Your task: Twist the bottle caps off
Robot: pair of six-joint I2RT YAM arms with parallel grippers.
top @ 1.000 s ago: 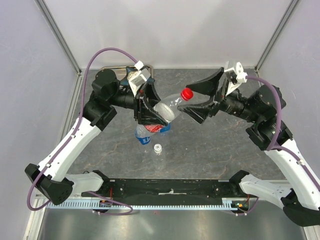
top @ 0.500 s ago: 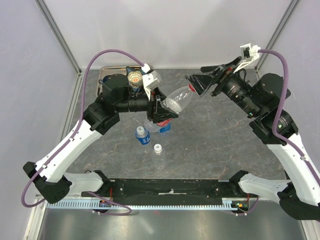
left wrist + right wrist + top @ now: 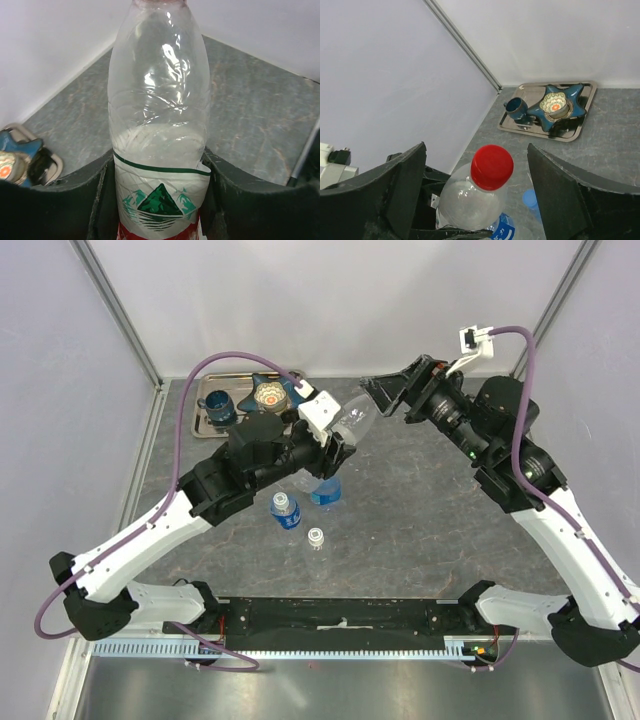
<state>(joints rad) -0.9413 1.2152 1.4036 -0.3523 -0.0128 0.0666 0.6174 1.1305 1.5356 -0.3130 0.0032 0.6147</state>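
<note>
My left gripper is shut on the lower body of a clear bottle with a red and white label, held above the table and tilted toward the right arm. Its red cap sits on the neck, between the fingers of my right gripper, which is open with a gap on each side of the cap. On the table below stand a blue-capped bottle, a blue-labelled bottle and a tiny white-capped bottle.
A metal tray at the back left holds a dark blue mug and a blue star-shaped dish. Pale walls close in the table on three sides.
The left arm has carried the bottle down and toward the back. The right gripper has turned and swung in, so the red cap now sits between its fingers.
</note>
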